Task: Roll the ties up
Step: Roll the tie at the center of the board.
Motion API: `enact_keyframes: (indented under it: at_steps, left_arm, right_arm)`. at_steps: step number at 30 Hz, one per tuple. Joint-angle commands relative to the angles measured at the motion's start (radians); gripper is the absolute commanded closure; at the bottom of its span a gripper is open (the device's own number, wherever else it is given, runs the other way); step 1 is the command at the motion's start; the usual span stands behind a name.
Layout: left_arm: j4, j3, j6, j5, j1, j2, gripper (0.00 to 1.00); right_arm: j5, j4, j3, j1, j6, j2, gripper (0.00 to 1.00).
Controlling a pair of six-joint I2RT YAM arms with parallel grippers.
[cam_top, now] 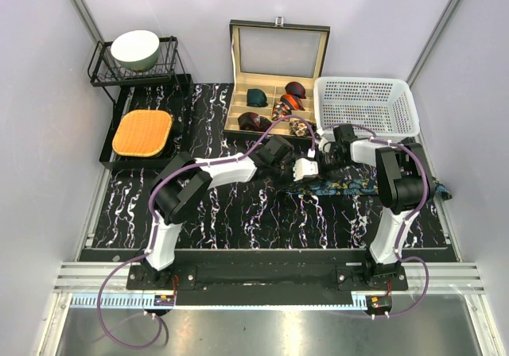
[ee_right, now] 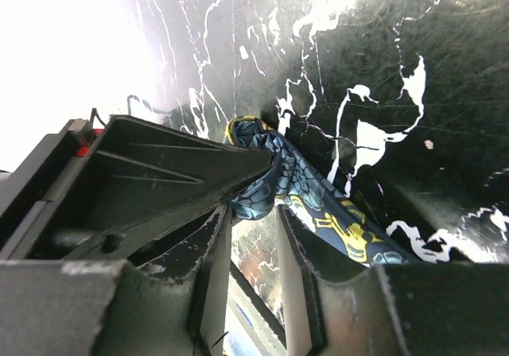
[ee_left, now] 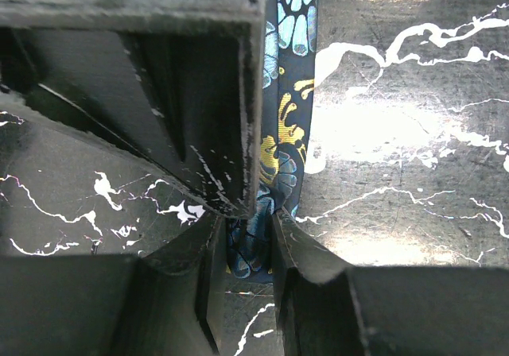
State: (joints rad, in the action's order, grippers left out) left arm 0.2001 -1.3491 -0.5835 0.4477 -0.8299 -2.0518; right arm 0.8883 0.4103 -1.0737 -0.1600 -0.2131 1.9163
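The dark navy tie [cam_top: 358, 187] with teal-and-gold pattern lies as a long strip across the right of the marbled mat, and its left end is lifted where my two grippers meet. My left gripper [cam_top: 306, 169] is shut on that end; in the left wrist view the fabric [ee_left: 286, 133] runs down between its jaws [ee_left: 250, 241]. My right gripper [cam_top: 324, 164] pinches the same bunched end [ee_right: 318, 205] at its fingertips [ee_right: 254, 213]. Each gripper's finger shows large in the other's wrist view. Coiled ties sit in the box: green [cam_top: 257, 97], maroon [cam_top: 250, 121], red-orange [cam_top: 296, 90].
The open wooden box [cam_top: 278, 74] stands at the back centre, with a white plastic basket [cam_top: 366, 106] to its right. An orange cushion [cam_top: 141, 132] lies at the left, behind it a wire rack with a bowl [cam_top: 135, 50]. White walls close both sides.
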Motion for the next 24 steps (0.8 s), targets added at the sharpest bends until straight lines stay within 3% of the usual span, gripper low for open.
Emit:
enact_keyframes:
  at_steps: [1,7,8,9,11,17,22,24]
  left_arm:
    - [0.246,0.073,-0.007,-0.093,-0.012,-0.133,0.78]
    - [0.248,0.08,-0.009,-0.075,-0.014,-0.131,0.78]
    - [0.248,0.079,-0.007,-0.072,-0.014,-0.131,0.78]
    - [0.248,0.08,-0.006,-0.069,-0.012,-0.131,0.77]
    - [0.242,0.084,-0.004,-0.063,-0.014,-0.127,0.74]
    - [0.092,0.166,0.082,0.06,0.044,-0.042,0.41]
    - [-0.111,0.264,0.137,0.15,0.098,0.07,0.28]
    - [-0.269,0.347,0.154,0.177,0.113,0.136,0.24]
  right_arm:
    - [0.035,-0.074,0.027,-0.023,-0.019,0.035,0.66]
    - [0.015,-0.105,0.041,-0.023,-0.014,0.044,0.67]
    - [0.015,-0.117,0.04,-0.024,-0.02,0.052,0.7]
    - [0.014,-0.119,0.037,-0.024,-0.023,0.055,0.84]
    - [0.008,-0.108,0.037,-0.024,-0.011,0.053,0.99]
    - [-0.075,0.002,0.015,-0.021,0.041,0.072,1.0]
    - [-0.143,0.076,-0.014,-0.021,0.05,0.107,1.0]
    - [-0.173,0.096,-0.031,-0.019,0.067,0.118,1.0]
